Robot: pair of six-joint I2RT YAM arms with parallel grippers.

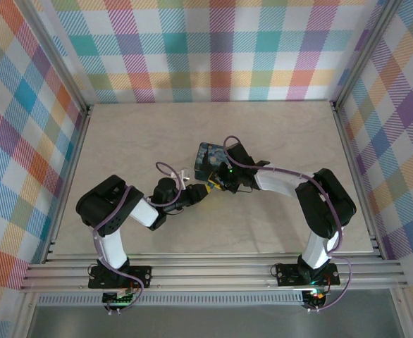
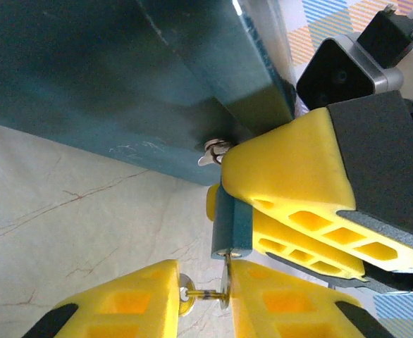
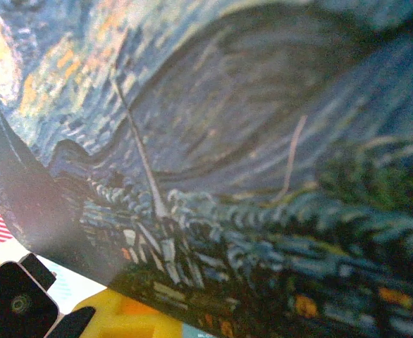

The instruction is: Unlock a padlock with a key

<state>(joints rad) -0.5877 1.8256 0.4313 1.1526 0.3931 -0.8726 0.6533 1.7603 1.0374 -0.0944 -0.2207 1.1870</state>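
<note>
The tin point(image 1: 208, 158) and right claw point(image 2: 240, 197) block the left claw point(image 2: 206, 285) ahead; bare table point(image 1: 122, 134) lies open around.

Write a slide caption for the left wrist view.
Right claw pinches the blue padlock by the tin box; left claw closes on the key at its base.

Black-jointed, white-linked left arm point(image 1: 115, 211) at seven o'clock, right arm point(image 1: 319, 204) at four; purple cables point(image 1: 168, 169); yellow ribbed fingers point(image 2: 122, 303); possibly a green wrist light point(image 1: 229, 171).
</note>
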